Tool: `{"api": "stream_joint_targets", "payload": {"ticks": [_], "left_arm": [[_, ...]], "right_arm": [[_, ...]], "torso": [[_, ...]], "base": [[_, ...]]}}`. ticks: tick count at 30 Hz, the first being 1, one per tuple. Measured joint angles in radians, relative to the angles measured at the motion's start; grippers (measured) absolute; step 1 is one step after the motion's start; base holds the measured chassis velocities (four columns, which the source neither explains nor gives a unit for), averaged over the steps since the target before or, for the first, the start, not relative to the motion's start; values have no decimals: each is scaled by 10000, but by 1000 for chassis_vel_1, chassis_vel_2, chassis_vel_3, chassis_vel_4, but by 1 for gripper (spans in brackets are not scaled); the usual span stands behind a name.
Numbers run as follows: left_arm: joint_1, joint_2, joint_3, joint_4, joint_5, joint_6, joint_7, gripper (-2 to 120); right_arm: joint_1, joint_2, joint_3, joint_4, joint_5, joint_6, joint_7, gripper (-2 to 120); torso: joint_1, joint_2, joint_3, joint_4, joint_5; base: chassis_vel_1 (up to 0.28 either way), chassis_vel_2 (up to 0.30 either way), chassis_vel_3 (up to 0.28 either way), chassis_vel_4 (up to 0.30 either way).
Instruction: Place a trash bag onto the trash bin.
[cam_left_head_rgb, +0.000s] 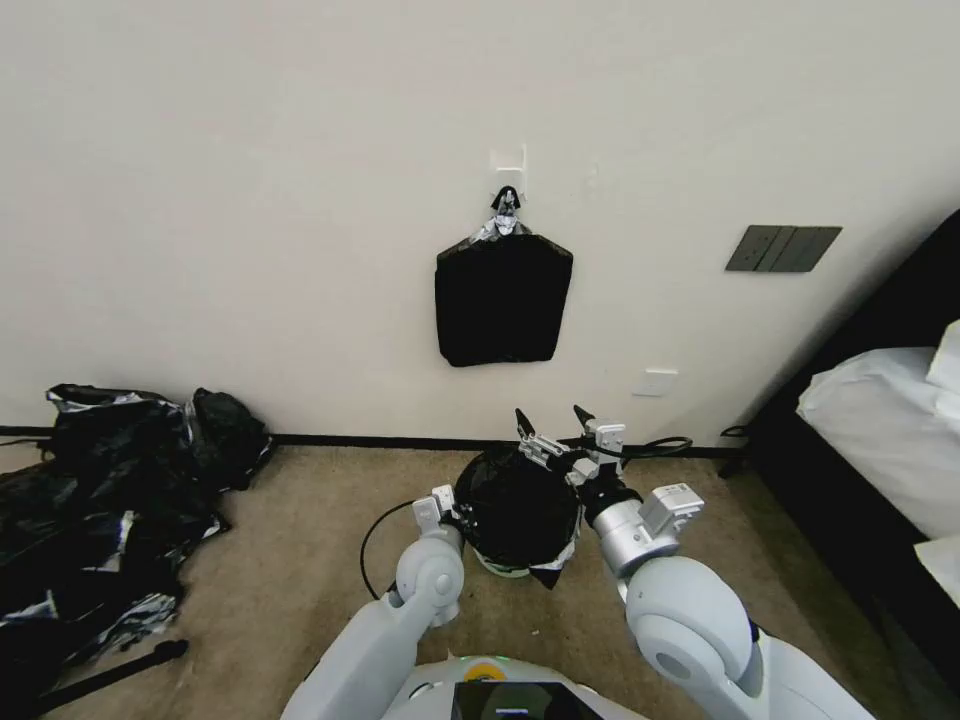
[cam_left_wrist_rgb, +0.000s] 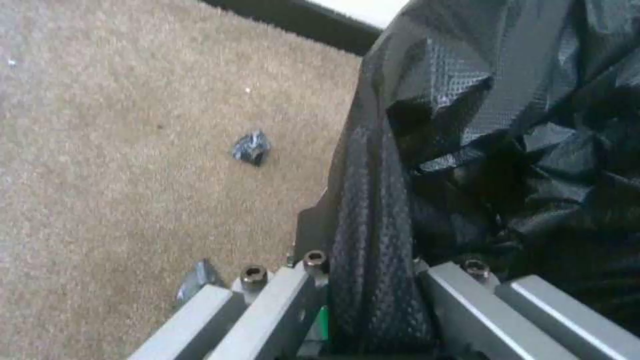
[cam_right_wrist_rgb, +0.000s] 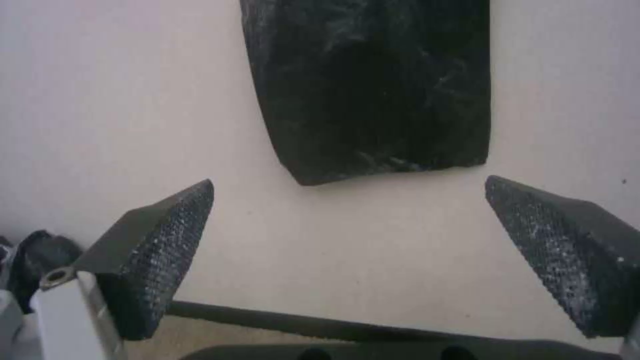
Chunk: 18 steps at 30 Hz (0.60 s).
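Draping over bin (cam_left_head_rgb: 505, 566) on carpet (cam_left_head_rgb: 290, 560), bag (cam_left_head_rgb: 515, 505) covering mouth, bottom white edge showing at 6 o'clock. Pinching bag film at 9 o'clock side with left gripper (cam_left_wrist_rgb: 373, 280), fingers closed flat on plastic. Hovering at 1 o'clock of bin, right gripper (cam_right_wrist_rgb: 347, 240) spread wide, holding nothing, pointing at wall bundle (cam_right_wrist_rgb: 373, 85). Risking: thin film slipping or tearing under one-sided pull, light bin tipping or dragging, far rim staying unhooked with right side released. Heap of sheeting (cam_left_head_rgb: 95, 500) lying well apart at 9 o'clock.
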Motion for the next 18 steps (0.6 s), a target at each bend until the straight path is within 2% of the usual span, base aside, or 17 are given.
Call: {"api": "stream_joint_targets", "payload": {"ticks": [7,9,11,13,14,18], "left_arm": [[55,-67,24,226,137,6,129,3],[91,-77,28,252,201,4,168,14],[106,-76,32,244,227,8,169,17],[163,-76,64,157,290,31,168,27],[163,-76,64,157,290,31,168,27],[235,-22,89,-14,494,41,167,45]], "right_arm": [[95,23,-24,-13,60,-2,36,100],[145,4,-24,-16,93,-4,51,100],[163,-6,-24,-16,105,-4,54,100],[221,-22,-24,-18,156,-8,62,100],[221,-22,-24,-18,156,-8,62,100],[262,-26,-32,-22,277,-14,75,100]], "torso": [[-1,1,-2,2,2],[-1,2,-2,2,2],[-1,2,-2,2,2],[-1,1,0,0,-1],[-1,1,0,0,-1],[0,1,1,-4,-4]], "base": [[0,0,0,0],[0,0,0,0],[0,0,0,0],[0,0,0,0],[0,0,0,0],[0,0,0,0]]}}
